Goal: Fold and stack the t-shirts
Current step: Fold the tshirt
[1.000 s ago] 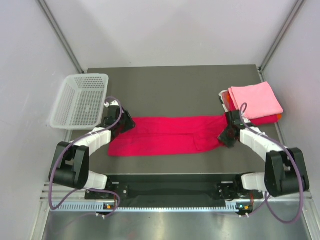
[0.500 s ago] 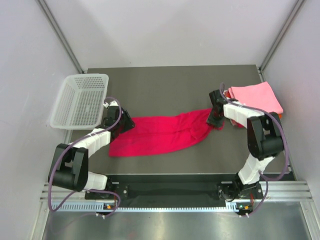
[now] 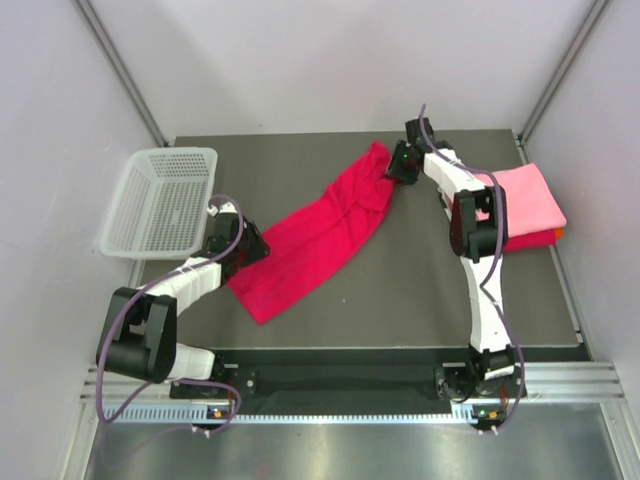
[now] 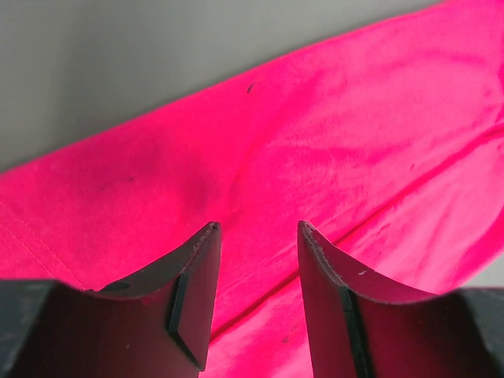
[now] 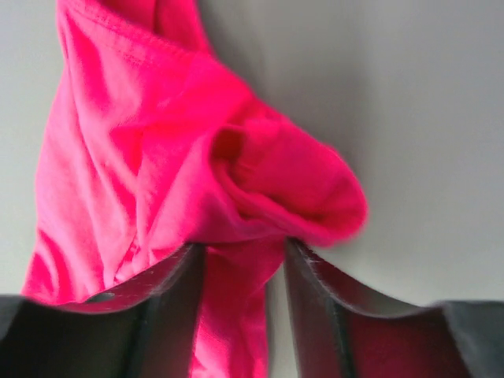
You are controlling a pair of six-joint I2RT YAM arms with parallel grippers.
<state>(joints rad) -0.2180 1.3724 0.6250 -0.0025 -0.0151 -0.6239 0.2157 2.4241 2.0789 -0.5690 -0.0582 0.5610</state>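
Swung away from the arms since the earlier frame, the far end of the crimson t-shirt now lies near the back of the dark surface. The shirt stretches diagonally from there down to the left front. A white basket sits at the left edge, apart from the shirt. At the right edge a folded light pink t-shirt rests on a red one. The right tool is opening on the crimson shirt's bunched far end, cloth wadded between its fingers. The left tool sits on the shirt's near left end, fingers slightly apart over the cloth; I cannot tell whether it grips.
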